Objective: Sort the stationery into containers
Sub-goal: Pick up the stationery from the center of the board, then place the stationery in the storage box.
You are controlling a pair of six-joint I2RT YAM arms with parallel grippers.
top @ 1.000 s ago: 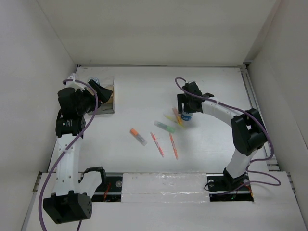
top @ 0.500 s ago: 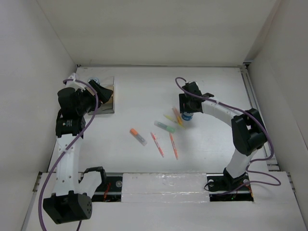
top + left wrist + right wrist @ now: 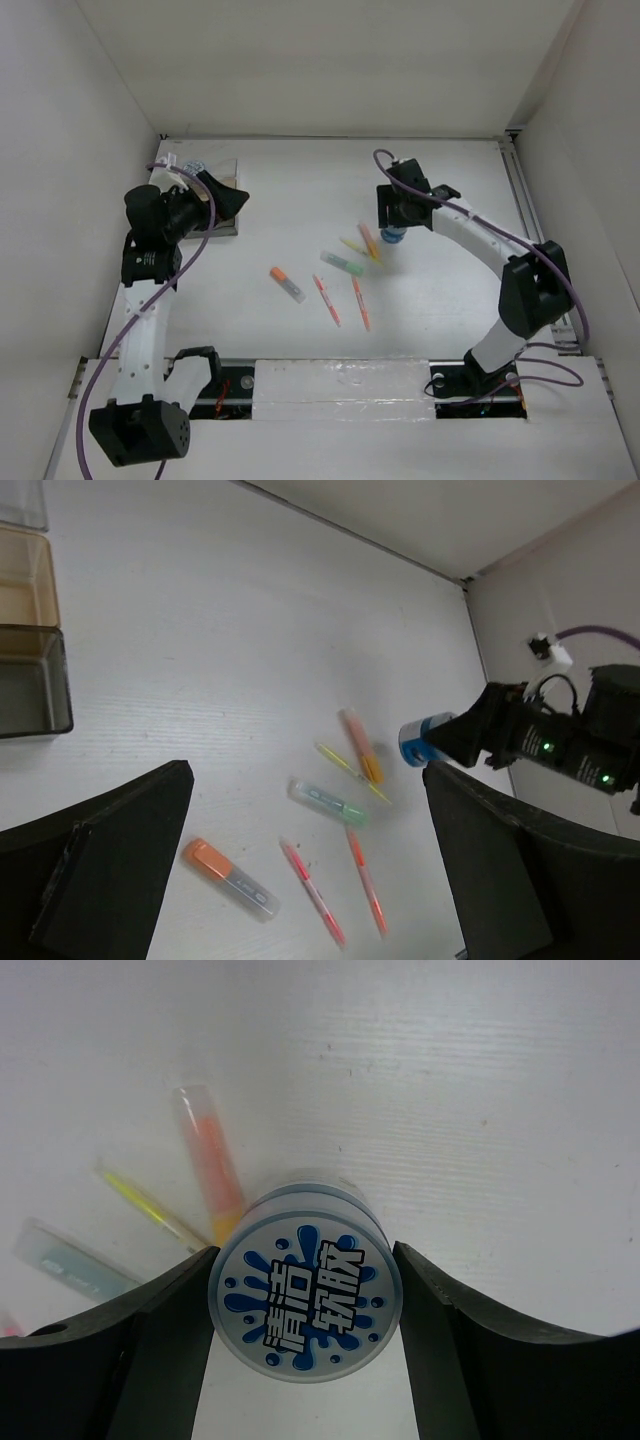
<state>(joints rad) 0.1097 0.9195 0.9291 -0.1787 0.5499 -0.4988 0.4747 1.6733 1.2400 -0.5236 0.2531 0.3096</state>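
Nearest the arm bases, two thin pens are laid almost side by side on the white desk (image 3: 450, 290): a pink-red pen (image 3: 327, 300) and, just to its right, an orange pen (image 3: 360, 304). To their left, apart from them, an orange-capped marker (image 3: 287, 284) with a clear barrel is seen lying at a slant.

A little farther out, a green highlighter (image 3: 342, 264) is laid crosswise. Just beyond it, a yellow pen (image 3: 352, 244) and an orange highlighter (image 3: 369, 241) are fanned close together.

Just beside these, on the right, a blue-and-white cylinder (image 3: 305, 1305) is clasped by the right pincer (image 3: 303, 1285). Its fingers (image 3: 150, 1340) are pressed against both sides of the round body, and the printed lid is turned towards the wrist camera. The cylinder is clear of the desk.

Farthest out, on the left, the tray (image 3: 30, 680) is set near the desk's back corner, well apart from the pens. Its pale, tan and dark compartments are shown in a row in the left wrist view. The left pincer (image 3: 222, 195) is held above the tray's right side, its jaws spread wide and gripping nothing.
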